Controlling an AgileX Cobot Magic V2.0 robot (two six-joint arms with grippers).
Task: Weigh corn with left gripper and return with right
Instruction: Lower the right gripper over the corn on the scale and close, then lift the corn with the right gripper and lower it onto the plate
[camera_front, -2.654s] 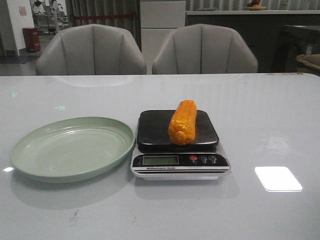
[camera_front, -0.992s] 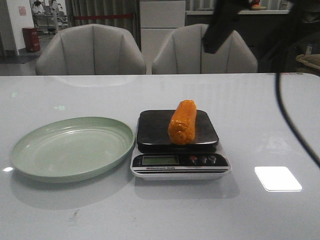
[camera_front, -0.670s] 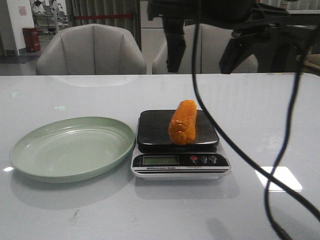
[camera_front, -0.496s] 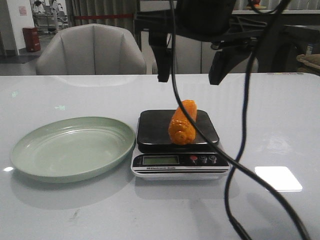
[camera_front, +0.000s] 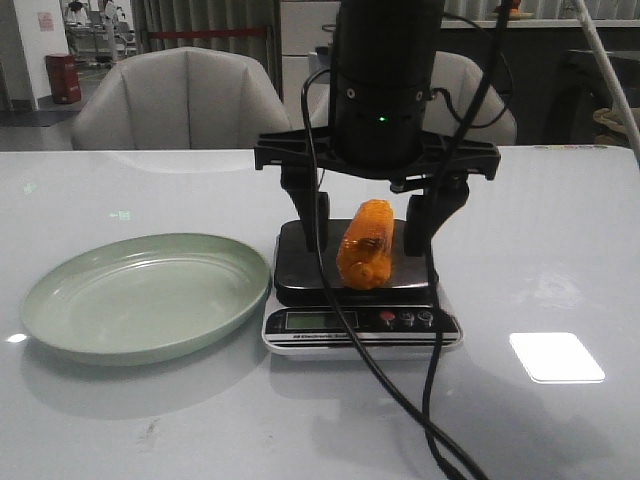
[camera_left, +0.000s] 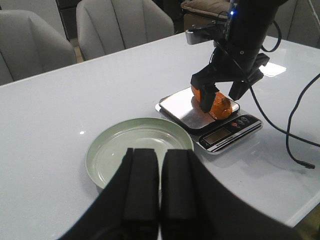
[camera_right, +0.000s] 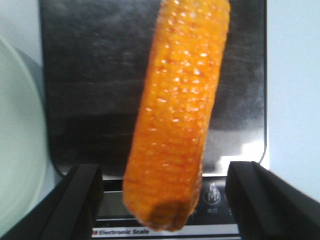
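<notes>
Orange-yellow corn (camera_front: 366, 243) lies on the dark steel platform of the kitchen scale (camera_front: 300, 262), long axis running from 6 toward 12 o'clock in the front view, blunt near end just above the display strip. Scale stands on the white table (camera_front: 560, 260); its readout is too small to read.

Right gripper (camera_front: 367, 215) is over the scale, body vertical, jaws spread wide. One finger (camera_front: 312, 212) stands at the cob's 9 o'clock side, the other at 3 o'clock, each with a visible gap to the kernels (right wrist view confirms: corn (camera_right: 180, 115) centred between the two black fingers (camera_right: 75, 202), neither one touching). It holds nothing. Black cables trail from the arm down across the scale front.

Green plate (camera_front: 140, 295) sits at 9 o'clock of the scale, rim just beside the scale's edge; nothing in it.

Left gripper (camera_left: 152, 192) hovers near the plate (camera_left: 100, 150), fingers pressed together, nothing between them, well apart from the scale (camera_left: 227, 134).
</notes>
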